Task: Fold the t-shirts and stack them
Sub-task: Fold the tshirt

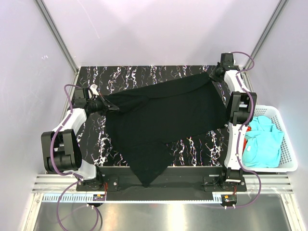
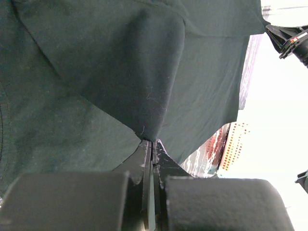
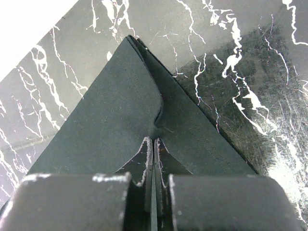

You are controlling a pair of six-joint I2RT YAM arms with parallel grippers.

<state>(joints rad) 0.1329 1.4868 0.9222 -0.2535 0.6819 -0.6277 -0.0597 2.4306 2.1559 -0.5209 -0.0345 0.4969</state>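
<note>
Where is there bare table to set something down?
Bare table shows along the far edge behind the black t-shirt, and near right between its hem and the right arm's base. The middle is covered; the basket holds turquoise t-shirts.

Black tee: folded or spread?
Spread: the large black cloth t-shirt stretches between left pincer and right pincer, a corner hanging over the marbled black table's near edge.

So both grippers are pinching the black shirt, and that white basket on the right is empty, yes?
Not quite. The white basket is not empty: the top view shows turquoise shirts lying in it, with a bit of orange-red cloth showing too. The rest holds: the left gripper and the right gripper are each shut on the black shirt.
</note>
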